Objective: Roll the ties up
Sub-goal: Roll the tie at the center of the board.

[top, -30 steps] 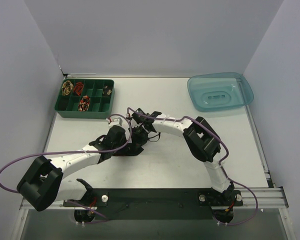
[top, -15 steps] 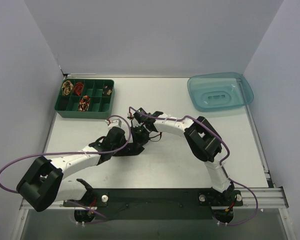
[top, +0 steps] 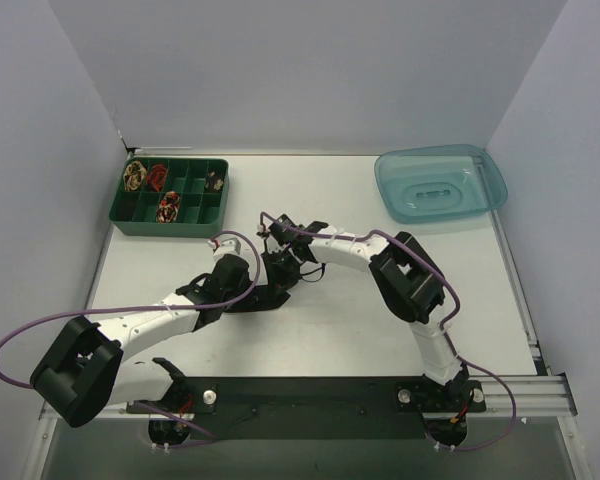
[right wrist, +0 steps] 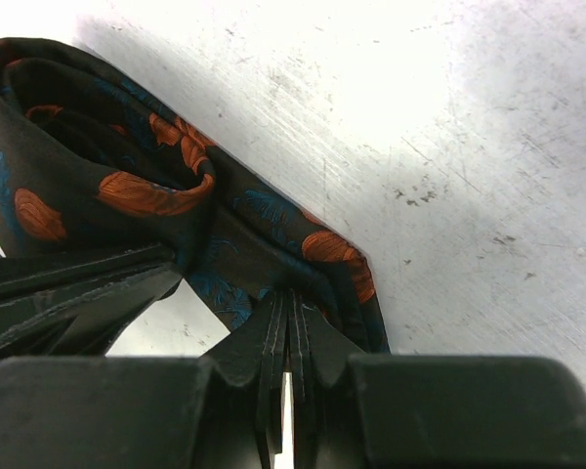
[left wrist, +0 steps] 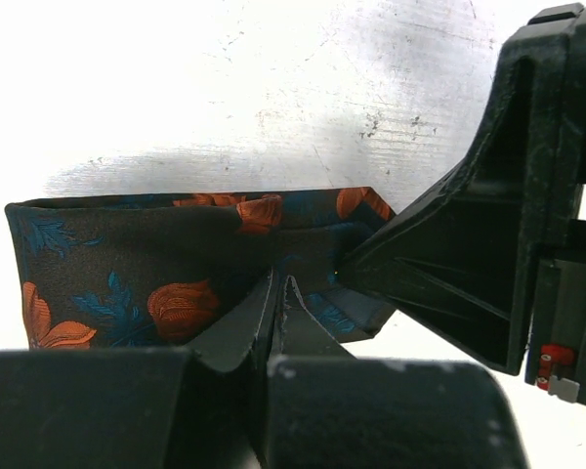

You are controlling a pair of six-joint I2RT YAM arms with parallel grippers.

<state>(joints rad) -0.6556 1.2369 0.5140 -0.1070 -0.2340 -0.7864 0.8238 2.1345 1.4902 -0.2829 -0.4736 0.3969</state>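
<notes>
A dark navy tie with orange flowers (left wrist: pixel 127 254) lies partly folded on the white table, mostly hidden under both grippers in the top view (top: pixel 270 296). My left gripper (left wrist: pixel 281 285) is shut on the tie's near edge. My right gripper (right wrist: pixel 291 298) is shut on the tie's flatter end; the fabric bunches into a loose coil (right wrist: pixel 88 147) on the left gripper's side. The two grippers meet tip to tip over the tie in the top view: the left (top: pixel 248 290), the right (top: pixel 278 268). Several rolled ties (top: pixel 167 205) sit in the green tray's compartments.
A green divided tray (top: pixel 195 200) stands at the back left. A teal plastic tub (top: pixel 440 185) stands at the back right. Purple cables loop along both arms.
The right gripper has shifted slightly to the right, away from the left gripper, which has barely moved. The grips have not changed.
</notes>
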